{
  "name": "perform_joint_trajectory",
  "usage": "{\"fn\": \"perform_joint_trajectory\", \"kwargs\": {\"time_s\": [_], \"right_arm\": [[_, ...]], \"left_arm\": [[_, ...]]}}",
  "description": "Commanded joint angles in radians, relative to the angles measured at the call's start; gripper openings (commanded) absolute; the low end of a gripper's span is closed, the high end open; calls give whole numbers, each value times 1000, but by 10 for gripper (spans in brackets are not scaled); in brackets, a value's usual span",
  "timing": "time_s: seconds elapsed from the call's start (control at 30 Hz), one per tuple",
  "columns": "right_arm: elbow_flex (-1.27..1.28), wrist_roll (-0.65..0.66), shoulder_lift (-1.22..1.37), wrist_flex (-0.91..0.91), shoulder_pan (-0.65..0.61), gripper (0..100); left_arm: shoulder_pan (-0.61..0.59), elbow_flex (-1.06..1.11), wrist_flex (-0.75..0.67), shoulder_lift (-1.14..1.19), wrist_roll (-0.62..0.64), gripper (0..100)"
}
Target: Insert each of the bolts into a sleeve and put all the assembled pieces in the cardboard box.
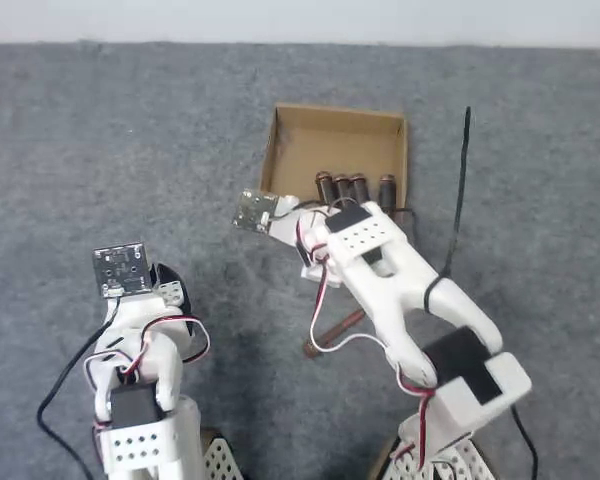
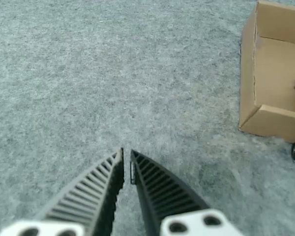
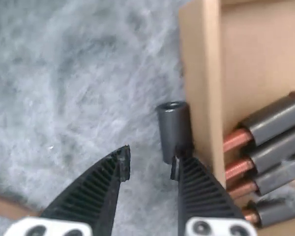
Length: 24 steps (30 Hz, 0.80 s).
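Your right gripper (image 3: 150,164) sits at the near left corner of the cardboard box (image 1: 288,132) with its fingers apart. A lone black sleeve (image 3: 173,129) is outside the box, right against the near wall. One end of it meets the tip of the finger nearer the box, so it is at that fingertip rather than squarely between the two. Whether the sleeve stands or lies on the grey carpet (image 1: 100,150) is hard to tell.

Inside the box, four assembled pieces (image 1: 355,188) lie side by side along the near wall. Each has a dark sleeve with copper showing at one end.

A loose copper bolt (image 1: 346,321) lies on the carpet under your right arm, nearer to you than the box and well apart from the sleeve.

Your left gripper (image 2: 127,160) is off to the left over bare carpet, well apart from the box. Its fingers are together, the tips all but touching.
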Motion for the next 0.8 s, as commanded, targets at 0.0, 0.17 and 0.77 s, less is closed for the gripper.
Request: {"fn": "perform_joint_trajectory", "kwargs": {"time_s": [0.0,0.17,0.77], "right_arm": [[-100,14,10,-5,-2,126],[-137,15,59,-13,-2,126],[-224,63,240,-2,18,32]], "left_arm": [[2,-12,-23,-9,-9,26],[2,-12,-23,-9,-9,26],[2,-12,-23,-9,-9,27]]}}
